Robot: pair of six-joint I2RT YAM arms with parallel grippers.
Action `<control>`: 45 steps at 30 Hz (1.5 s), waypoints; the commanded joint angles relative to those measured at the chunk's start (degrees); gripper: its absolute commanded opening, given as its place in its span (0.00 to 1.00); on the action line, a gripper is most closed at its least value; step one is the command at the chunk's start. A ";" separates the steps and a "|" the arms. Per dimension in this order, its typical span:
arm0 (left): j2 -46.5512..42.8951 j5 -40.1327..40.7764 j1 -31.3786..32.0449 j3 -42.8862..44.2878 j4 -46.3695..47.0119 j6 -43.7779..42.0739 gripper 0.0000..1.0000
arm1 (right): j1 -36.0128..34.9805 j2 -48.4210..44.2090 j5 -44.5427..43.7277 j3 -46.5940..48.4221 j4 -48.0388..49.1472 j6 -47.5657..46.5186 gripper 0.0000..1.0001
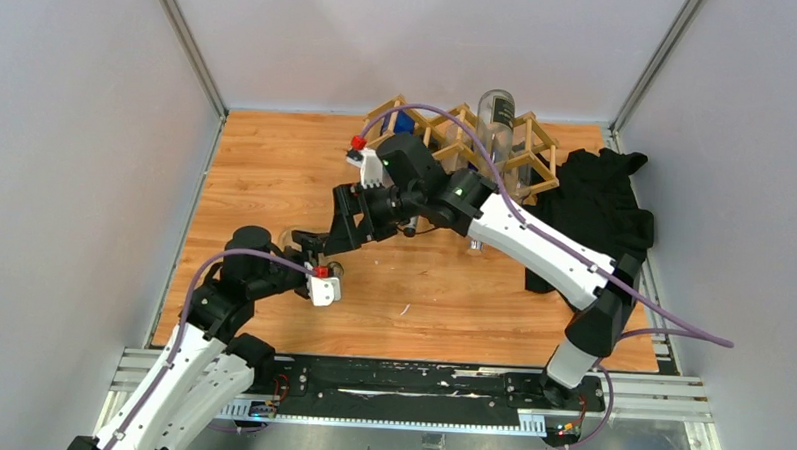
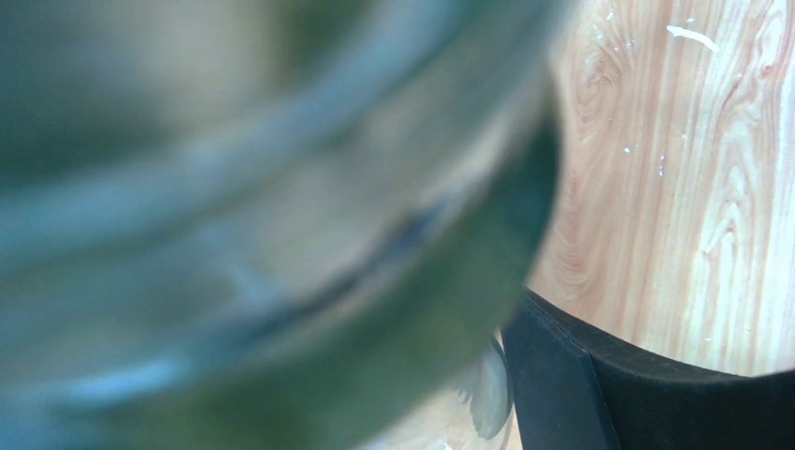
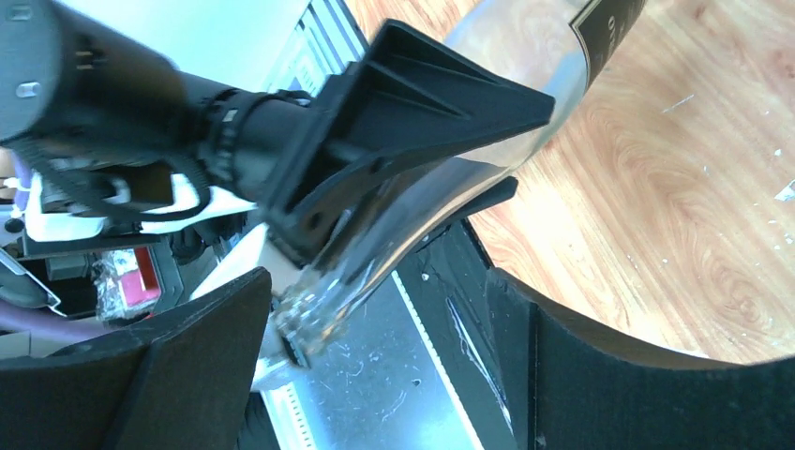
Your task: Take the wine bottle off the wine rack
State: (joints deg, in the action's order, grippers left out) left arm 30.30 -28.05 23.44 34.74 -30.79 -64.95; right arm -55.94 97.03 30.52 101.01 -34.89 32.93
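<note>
Wine bottle (image 3: pixel 525 47): clear glass with a dark label edged in gold, off the rack, over the worktop (image 1: pixel 277 161) left of centre, well short of the far edge. Base cut off by the right wrist frame; all but hidden under the two wrists in the top view.
Left gripper (image 3: pixel 497 141): fingers closed on the bottle's shoulder, one each side of the glass.
Left wrist view: almost filled by blurred glass; one black finger (image 2: pixel 600 394) at the lower right, bare wood grain beyond.
Right gripper (image 3: pixel 375 281): fingers spread wide, nothing gripped; bottle mouth between them, nearer one finger (image 3: pixel 187 366); contact not discernible.
Wine rack (image 1: pixel 467 147): light wooden lattice at the far edge, right of centre, partly screened by the right arm.
Second bottle (image 1: pixel 496 113): clear, dark label, lodged in the rack.
Blue item (image 1: pixel 406 121): in the rack's left cell; identity unclear.
Black cloth (image 1: pixel 595 207): heaped along the right edge, touching the rack.
</note>
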 commanded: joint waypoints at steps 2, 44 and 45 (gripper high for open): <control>0.91 1.80 0.38 0.54 11.39 4.89 0.00 | 2.39 -4.41 -0.68 -1.72 2.19 0.63 0.89; 49.89 6.89 -18.44 37.85 36.73 55.58 0.00 | 27.57 -22.37 -21.21 -4.40 -6.51 -3.04 0.99; 51.24 6.62 -18.63 38.14 38.26 56.35 0.00 | 27.71 -22.39 -21.70 -4.61 -6.36 -3.17 0.99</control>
State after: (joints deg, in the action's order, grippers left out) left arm 79.44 -19.27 5.48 68.27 -8.23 -11.25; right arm -29.45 75.92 11.99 97.76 -40.80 30.63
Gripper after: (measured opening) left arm 0.739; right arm 0.989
